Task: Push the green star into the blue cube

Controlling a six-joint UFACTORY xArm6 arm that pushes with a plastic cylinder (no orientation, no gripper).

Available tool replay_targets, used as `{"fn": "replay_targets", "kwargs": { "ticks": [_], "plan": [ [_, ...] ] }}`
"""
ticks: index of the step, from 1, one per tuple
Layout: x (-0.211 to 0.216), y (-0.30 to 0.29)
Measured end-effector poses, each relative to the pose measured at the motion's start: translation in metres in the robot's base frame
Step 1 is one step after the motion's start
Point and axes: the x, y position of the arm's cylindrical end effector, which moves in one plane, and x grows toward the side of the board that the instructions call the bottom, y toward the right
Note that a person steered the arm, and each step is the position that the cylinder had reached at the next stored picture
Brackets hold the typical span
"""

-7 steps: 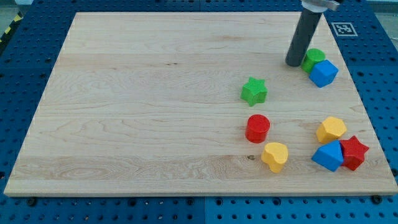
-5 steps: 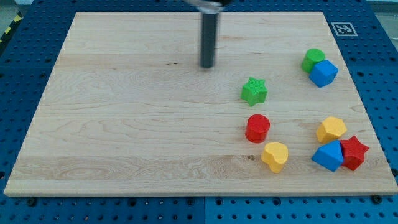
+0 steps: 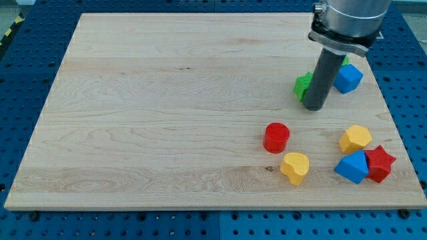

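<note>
The green star (image 3: 302, 85) lies right of the board's middle, partly hidden behind my rod; its left half shows. The blue cube (image 3: 348, 78) sits to its right, near the board's right edge, with a small gap that the rod covers. My tip (image 3: 313, 107) rests on the board just below and right of the star, left of and below the blue cube. A sliver of a green block (image 3: 344, 60) shows above the blue cube, touching it.
A red cylinder (image 3: 276, 137) and a yellow heart (image 3: 295, 167) lie below the tip. A yellow block (image 3: 355, 139), a second blue block (image 3: 352, 167) and a red star (image 3: 379, 163) cluster at the lower right. The wooden board (image 3: 133, 120) lies on blue pegboard.
The rod swept from the upper right to the board's upper middle, then back right. The green star has moved right and up, closer to the blue cube.
</note>
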Motion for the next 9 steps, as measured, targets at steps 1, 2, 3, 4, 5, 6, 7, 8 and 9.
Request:
{"fn": "replay_targets", "kwargs": {
  "ticks": [1,2,3,4,5,6,7,8,9],
  "plan": [
    [-0.005,-0.005],
    [-0.013,-0.029],
    [-0.027,-0.048],
    [-0.038,-0.049],
    [-0.038,-0.017],
    [-0.038,0.025],
    [-0.033,0.026],
    [-0.026,-0.005],
    [-0.005,0.003]
  ]
}}
